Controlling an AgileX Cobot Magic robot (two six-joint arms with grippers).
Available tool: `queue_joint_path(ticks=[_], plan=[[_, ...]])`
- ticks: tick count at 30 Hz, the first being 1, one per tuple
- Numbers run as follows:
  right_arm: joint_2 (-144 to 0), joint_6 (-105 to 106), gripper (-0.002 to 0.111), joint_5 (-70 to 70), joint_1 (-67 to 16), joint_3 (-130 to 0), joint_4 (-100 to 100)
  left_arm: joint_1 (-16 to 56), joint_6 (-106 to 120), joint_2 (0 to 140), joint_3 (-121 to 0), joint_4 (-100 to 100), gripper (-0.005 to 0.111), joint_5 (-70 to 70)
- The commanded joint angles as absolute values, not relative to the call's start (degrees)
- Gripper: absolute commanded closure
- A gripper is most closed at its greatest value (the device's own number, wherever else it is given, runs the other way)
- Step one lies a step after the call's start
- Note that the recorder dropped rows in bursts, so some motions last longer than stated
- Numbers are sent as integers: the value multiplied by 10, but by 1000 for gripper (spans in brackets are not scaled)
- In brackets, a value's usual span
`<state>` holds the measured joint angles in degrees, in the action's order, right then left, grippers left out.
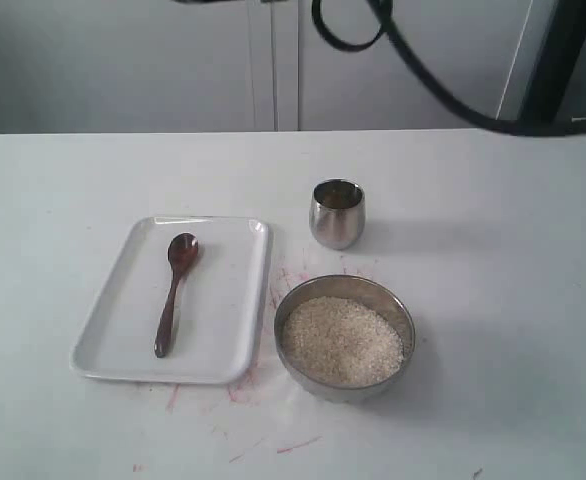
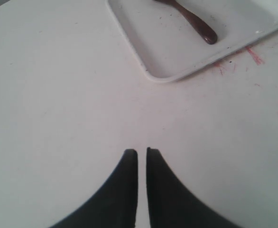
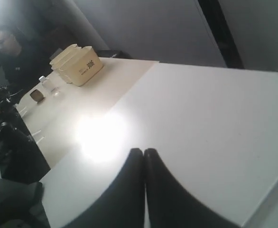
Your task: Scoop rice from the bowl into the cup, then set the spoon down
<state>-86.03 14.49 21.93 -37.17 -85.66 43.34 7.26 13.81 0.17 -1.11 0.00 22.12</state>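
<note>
On the white desk (image 1: 493, 300) the biggest thing is the white rectangular tray (image 1: 228, 300), at the left of the middle in the exterior view. Just beside its right edge stands the bowl (image 1: 383, 292), which holds the rice (image 1: 341, 340) in a flat heap. The cup (image 1: 336, 222) stands upright behind the bowl, near it but apart. The spoon (image 1: 176, 290) lies along the tray with its oval end away from the camera.

The left gripper (image 2: 142, 152) hangs over bare desk with its fingers almost together, only a thin slit between them. The tray corner and the handle end of the spoon lie well ahead of it. The right gripper (image 3: 143, 152) is closed too, tips touching, over an empty part of the desk near its edge, and of the task's things only the tray's edge shows there.

Wide free desk lies around all things. Neither gripper shows in the exterior view. The left wrist view cuts off most of the spoon, and a strong glare whitens the desk in the right wrist view.
</note>
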Motion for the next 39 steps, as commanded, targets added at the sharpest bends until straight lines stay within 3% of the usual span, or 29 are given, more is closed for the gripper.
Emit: queue_joint_path(ticks=[1, 21, 39], plan=[[-815, 152, 108, 222, -371, -861, 378, 76, 135, 0, -6, 0, 92, 240], [-642, 150, 108, 297, -371, -852, 254, 76, 135, 0, -6, 0, 92, 240], [-448, 150, 108, 279, -371, -730, 247, 76, 135, 0, -6, 0, 92, 240]])
